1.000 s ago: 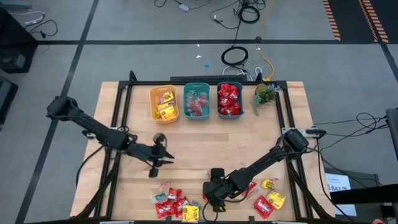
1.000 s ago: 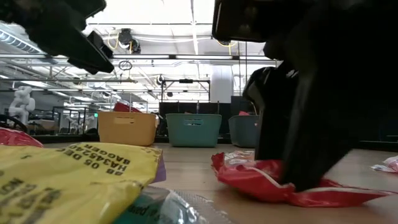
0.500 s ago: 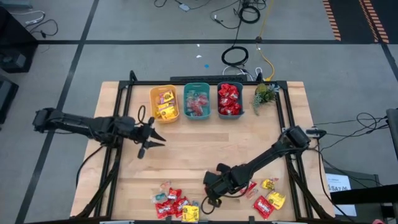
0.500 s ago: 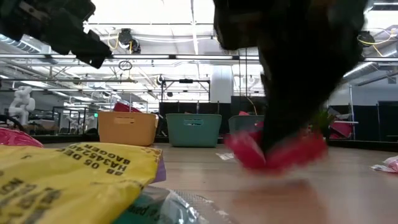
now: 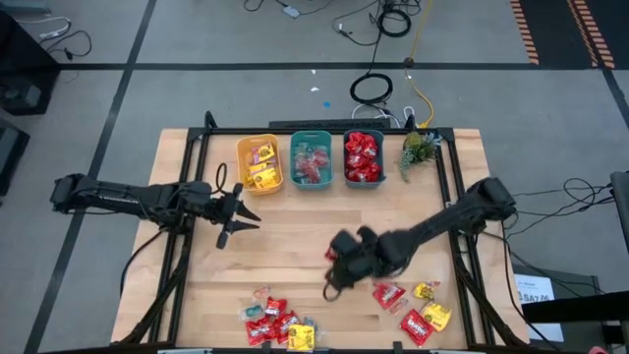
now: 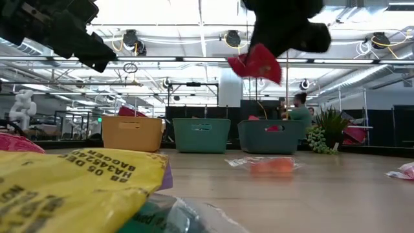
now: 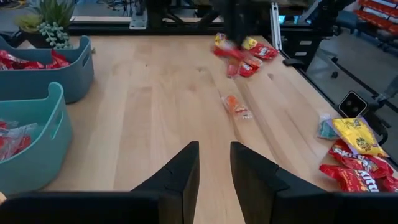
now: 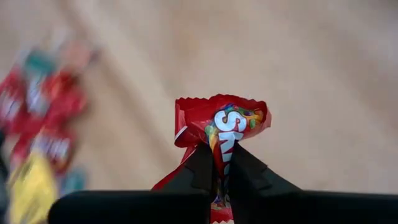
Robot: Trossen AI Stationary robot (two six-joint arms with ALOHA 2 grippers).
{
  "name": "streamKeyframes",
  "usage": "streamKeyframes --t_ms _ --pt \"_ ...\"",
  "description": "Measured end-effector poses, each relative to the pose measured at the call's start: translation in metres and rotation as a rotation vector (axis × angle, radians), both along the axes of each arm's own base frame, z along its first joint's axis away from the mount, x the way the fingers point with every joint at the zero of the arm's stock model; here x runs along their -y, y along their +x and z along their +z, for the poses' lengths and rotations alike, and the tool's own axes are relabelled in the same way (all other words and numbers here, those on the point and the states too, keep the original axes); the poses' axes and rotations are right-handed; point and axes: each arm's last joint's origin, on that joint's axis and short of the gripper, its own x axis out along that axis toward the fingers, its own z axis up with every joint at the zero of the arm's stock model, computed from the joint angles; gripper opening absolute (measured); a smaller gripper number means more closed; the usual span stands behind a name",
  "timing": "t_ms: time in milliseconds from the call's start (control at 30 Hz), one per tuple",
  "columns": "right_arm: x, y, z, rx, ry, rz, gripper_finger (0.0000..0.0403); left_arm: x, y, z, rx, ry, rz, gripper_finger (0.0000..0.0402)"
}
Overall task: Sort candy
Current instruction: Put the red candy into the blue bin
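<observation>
Right gripper [image 8: 219, 163], now pinching a red candy packet [image 8: 225, 127], has lifted it off the table [image 5: 295, 231].

Got one glossy red packet [image 8: 219, 134] pinched in my right claw [image 5: 332, 268], crumpled, lifted off the desk [image 5: 295, 236]. Rest of the candy [image 5: 280, 323] is heaped along the near edge, red and yellow.

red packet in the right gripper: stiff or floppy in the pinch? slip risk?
Probably floppy: the red packet crumples and fans out above the right gripper, shut on it. Likely light: in the low view it hangs lifted by one pinched edge. Its glossy wrapper may slip if swung fast.
</observation>
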Motion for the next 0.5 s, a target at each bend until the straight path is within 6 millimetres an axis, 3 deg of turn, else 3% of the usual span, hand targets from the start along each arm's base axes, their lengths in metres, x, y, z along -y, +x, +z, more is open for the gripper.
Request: streamKeyframes --t_ms 133,267,500 --pt "0.042 -0.005 0.027 0.016 -0.045 -0.081 0.0009 0.0 0.0 0.0 0.001 0.0 0.0 0.0099" --pt "0.091 -0.009 0.042 -0.024 -0.111 -0.136 0.0009 0.0 0.0 0.0 0.001 -0.001 0.0 0.0099" --pt "0.176 -0.036 0.071 -0.079 -0.247 -0.348 0.0009 0.0 0.0 0.0 0.001 -0.001 0.0 0.0099"
